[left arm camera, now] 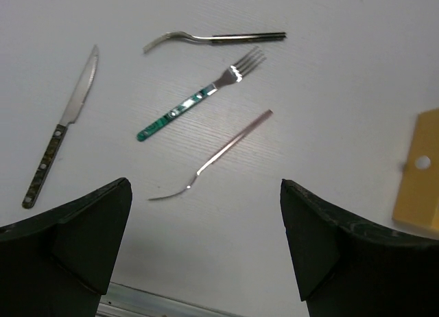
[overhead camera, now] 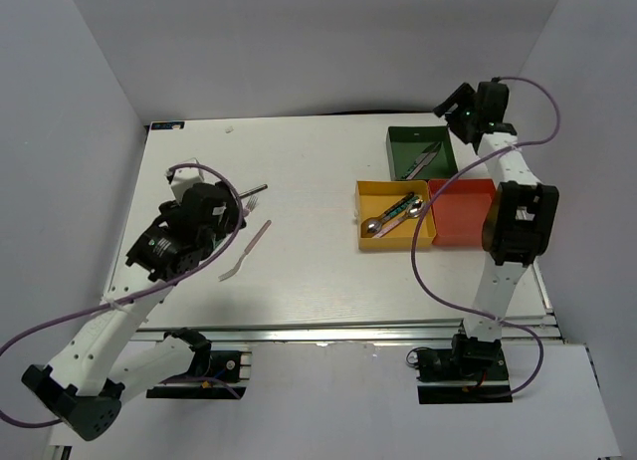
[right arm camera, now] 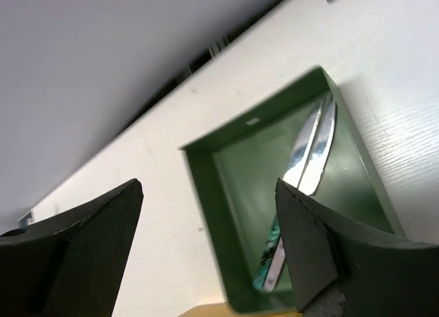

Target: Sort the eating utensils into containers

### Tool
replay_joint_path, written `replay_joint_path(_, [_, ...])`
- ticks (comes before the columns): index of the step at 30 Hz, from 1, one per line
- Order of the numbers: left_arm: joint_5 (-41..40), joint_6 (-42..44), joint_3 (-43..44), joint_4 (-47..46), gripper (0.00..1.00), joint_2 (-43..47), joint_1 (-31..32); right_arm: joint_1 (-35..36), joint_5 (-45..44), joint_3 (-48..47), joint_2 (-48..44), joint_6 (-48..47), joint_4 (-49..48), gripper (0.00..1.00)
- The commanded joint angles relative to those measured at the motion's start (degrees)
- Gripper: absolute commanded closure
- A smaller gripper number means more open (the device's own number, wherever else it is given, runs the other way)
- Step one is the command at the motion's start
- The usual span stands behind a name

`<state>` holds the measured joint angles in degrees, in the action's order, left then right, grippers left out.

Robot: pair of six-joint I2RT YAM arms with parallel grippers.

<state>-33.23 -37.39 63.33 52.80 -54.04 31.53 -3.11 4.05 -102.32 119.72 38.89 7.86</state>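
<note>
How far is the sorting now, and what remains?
Done: two knives lie in the green tray, spoons in the yellow tray. In hand: nothing; the right gripper hangs open over the green tray, the left gripper open over the table. Left: a black-handled piece, a teal fork, a pink fork and a knife lying there; the red tray looks empty.

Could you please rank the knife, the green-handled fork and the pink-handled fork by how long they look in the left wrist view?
1. knife
2. green-handled fork and pink-handled fork: too alike to rank.
</note>
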Motion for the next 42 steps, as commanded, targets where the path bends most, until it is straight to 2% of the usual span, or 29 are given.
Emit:
replay_joint_path(1, [-8.8,-4.7,3.0,2.0,0.02,-5.3,-2.3,1.1,-1.8,-2.4,-9.8,-2.8,3.4,0.17])
replay_joint_path(3, [-5.7,-3.7,4.9,1.8,0.02,-11.1,-7.0,2.5,2.9,0.4,-14.5,-4.0,4.3,0.16])
replay_joint_path(4, [-3.0,-2.5,5.0,0.8,0.02,-12.6,-14.1,3.0,4.7,1.6,-16.0,-4.6,4.6,0.15])
replay_joint_path(5, [0.4,-1.5,4.9,-0.1,0.02,-14.0,-18.1,3.0,5.8,2.6,-17.3,-5.0,5.5,0.12])
replay_joint_path(6, [5.6,0.5,4.5,-1.8,0.02,-16.3,-25.0,6.1,7.5,4.7,-19.9,-5.7,7.1,0.12])
replay_joint_path(8, [7.0,2.1,3.8,-3.0,0.02,-18.2,-29.9,8.1,8.7,7.5,-22.5,-7.4,8.0,0.12])
replay_joint_path(9, [7.7,3.5,3.4,-3.7,0.02,-20.3,-35.1,10.0,9.6,11.4,-25.4,-7.6,7.7,0.12])
replay_joint_path(12, [17.0,5.1,-1.3,-6.6,0.02,-23.0,-43.9,12.9,10.4,19.8,-31.8,-7.8,5.6,0.12])
replay_joint_path(13, [19.9,5.1,-4.2,-7.4,0.02,-24.3,-45.1,13.4,10.5,21.8,-33.6,-7.8,4.8,0.12])
replay_joint_path(17, [20.1,5.9,-7.9,-9.8,0.02,-27.0,-47.1,15.3,11.1,30.3,-42.6,-6.7,2.2,0.11])
replay_joint_path(22, [22.7,5.7,-13.4,-13.2,0.02,-29.5,-49.5,16.8,12.6,36.3,-48.1,-6.1,1.0,0.11])
replay_joint_path(28, [22.3,5.6,-15.0,-14.9,0.03,-34.0,-50.5,18.5,12.6,37.8,-51.0,-6.1,1.4,0.11])
replay_joint_path(36, [21.1,9.6,-12.0,-14.3,0.03,-37.6,-53.1,20.2,11.4,38.3,-52.3,-5.1,1.9,0.11])
replay_joint_path(39, [22.8,10.6,-12.4,-14.7,0.06,-38.5,-54.0,21.1,10.4,38.4,-52.8,-4.1,1.7,0.11])
replay_joint_path(42, [23.7,10.9,-12.5,-14.7,0.13,-38.9,-54.4,22.8,8.8,37.9,-52.8,-3.6,1.6,0.11])
